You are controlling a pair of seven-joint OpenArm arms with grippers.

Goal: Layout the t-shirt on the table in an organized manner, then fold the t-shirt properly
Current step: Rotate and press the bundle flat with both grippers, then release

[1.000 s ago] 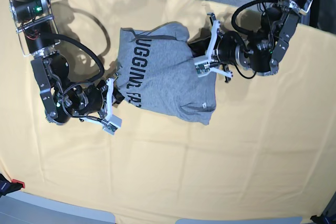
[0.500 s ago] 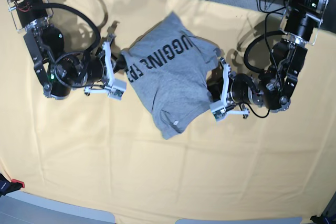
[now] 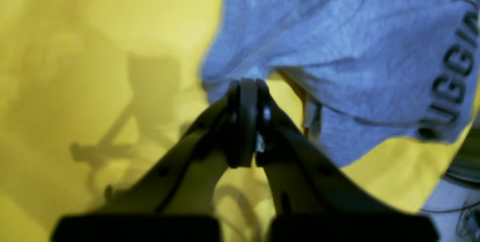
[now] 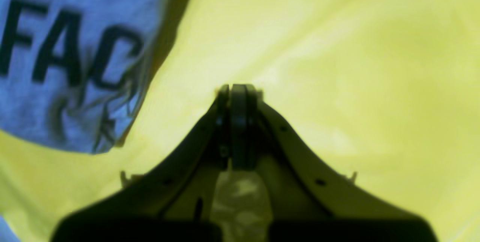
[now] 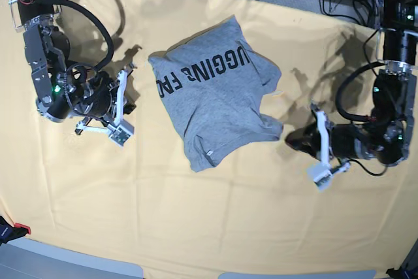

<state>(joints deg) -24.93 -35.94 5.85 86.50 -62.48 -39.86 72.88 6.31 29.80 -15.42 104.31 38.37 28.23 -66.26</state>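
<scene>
The table (image 5: 215,227), draped in pale yellow-orange cloth, serves as the open work surface, with wide bare margins that would suit spreading a garment flat. On its middle lies the t-shirt (image 5: 212,99), a bunched grey heap with black lettering uppermost and one corner trailing toward the near side — judged not yet laid out, so folding cannot begin. The left gripper (image 5: 321,149), on the base view's right, is raised beside the shirt's edge with its arm bent down from above; its jaws are pressed together, and the left wrist view shows grey fabric right at the tips, though whether a pinch of cloth is caught there cannot be told. The right gripper (image 5: 119,106), opposite, hovers clear of the shirt — pressed together on nothing, forearm angled inward.
</scene>
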